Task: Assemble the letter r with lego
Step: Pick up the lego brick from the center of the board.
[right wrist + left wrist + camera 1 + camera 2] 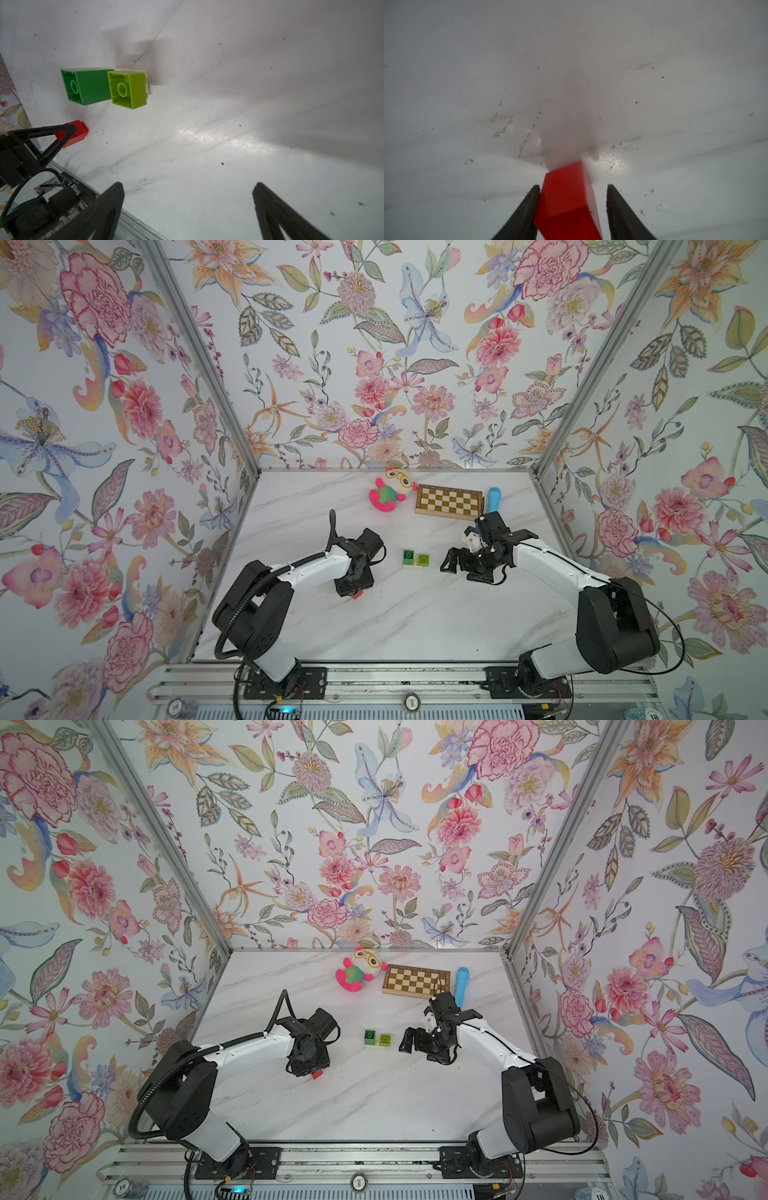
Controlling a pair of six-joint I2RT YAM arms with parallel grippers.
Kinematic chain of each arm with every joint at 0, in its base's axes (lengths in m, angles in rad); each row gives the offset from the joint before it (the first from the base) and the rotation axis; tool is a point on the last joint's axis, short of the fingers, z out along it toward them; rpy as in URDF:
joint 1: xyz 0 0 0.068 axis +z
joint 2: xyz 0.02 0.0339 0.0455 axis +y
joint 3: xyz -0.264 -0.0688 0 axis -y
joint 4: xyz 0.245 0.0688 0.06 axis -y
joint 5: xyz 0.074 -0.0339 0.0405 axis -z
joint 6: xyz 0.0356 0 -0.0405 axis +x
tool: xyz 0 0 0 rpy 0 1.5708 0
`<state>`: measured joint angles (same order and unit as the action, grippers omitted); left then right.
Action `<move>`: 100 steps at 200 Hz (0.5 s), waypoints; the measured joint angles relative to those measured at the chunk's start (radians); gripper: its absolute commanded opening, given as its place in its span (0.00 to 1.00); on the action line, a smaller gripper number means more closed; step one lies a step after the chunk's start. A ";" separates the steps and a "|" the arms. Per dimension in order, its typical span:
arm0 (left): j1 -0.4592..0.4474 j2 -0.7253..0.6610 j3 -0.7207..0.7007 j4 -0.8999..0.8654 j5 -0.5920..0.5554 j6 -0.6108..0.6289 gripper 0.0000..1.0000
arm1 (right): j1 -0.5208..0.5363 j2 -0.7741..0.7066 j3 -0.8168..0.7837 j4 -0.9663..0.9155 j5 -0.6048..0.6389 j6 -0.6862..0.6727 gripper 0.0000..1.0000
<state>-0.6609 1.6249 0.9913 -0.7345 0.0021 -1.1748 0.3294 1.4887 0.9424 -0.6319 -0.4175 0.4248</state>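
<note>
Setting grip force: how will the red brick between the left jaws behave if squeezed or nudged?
The red brick looks rigid moulded plastic, so it probably won't deform. Its smooth, glossy faces could slip in a light pinch. Boxy and flat-sided, it should slide on the table rather than roll.

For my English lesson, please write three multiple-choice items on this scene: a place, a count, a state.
1. The right gripper is: A shut on a brick; B open, empty; C hidden.
2. Small green studded plastic bricks in view: A one; B two; C four.
3. The small red plastic brick is: A between the fingers of the left gripper; B in the right gripper; C on a green brick.
B, fingers wide apart, nothing between; B, one dark green brick, one lime brick; A, the left wrist view shows it.
</note>
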 measured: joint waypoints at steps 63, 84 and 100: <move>-0.008 -0.065 -0.045 0.033 0.003 -0.105 0.54 | 0.000 0.016 0.047 -0.007 -0.011 -0.014 0.99; -0.017 -0.075 -0.054 0.044 0.003 -0.130 0.53 | 0.000 0.020 0.047 -0.011 -0.013 -0.023 0.99; -0.024 -0.075 -0.065 0.056 0.003 -0.145 0.51 | 0.000 0.022 0.047 -0.015 -0.013 -0.029 0.99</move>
<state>-0.6849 1.5501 0.9264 -0.6785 0.0048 -1.3193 0.3294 1.5105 0.9897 -0.6472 -0.4309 0.3958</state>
